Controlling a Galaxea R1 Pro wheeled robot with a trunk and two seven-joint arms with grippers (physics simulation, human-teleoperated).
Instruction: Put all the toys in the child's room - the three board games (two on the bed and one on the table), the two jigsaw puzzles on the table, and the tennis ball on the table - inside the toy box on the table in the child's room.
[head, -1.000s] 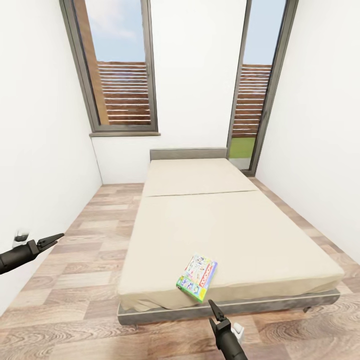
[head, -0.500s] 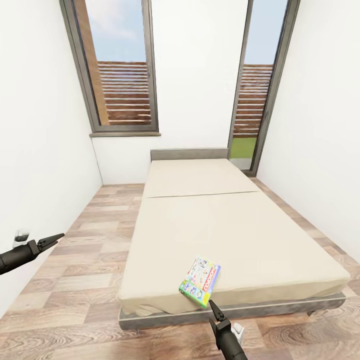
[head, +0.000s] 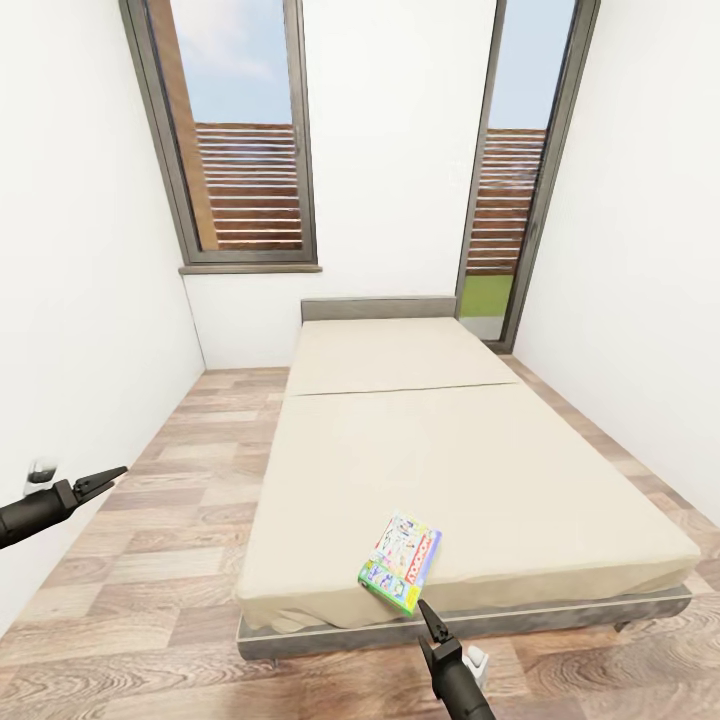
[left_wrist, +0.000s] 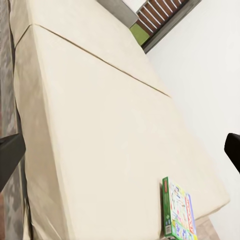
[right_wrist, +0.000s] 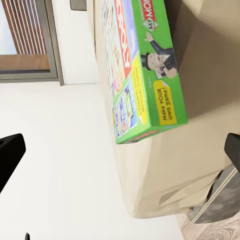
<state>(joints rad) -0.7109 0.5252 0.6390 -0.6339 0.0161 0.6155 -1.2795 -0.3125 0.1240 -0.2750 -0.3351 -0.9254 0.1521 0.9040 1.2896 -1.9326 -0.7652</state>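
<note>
Head view: the robot is facing the bed (head: 480, 470), where one game (head: 400, 560) is lying near its near edge. The right end effector (head: 432, 620), fingers open, is pointing at it from just beside; the left end effector (head: 100, 481), also open, is hanging well apart.

Left wrist view: the game (left_wrist: 178, 216) is lying flat.

Right wrist view: the game (right_wrist: 142, 70) is looming close; the next move likely calls for moving in on it.
</note>
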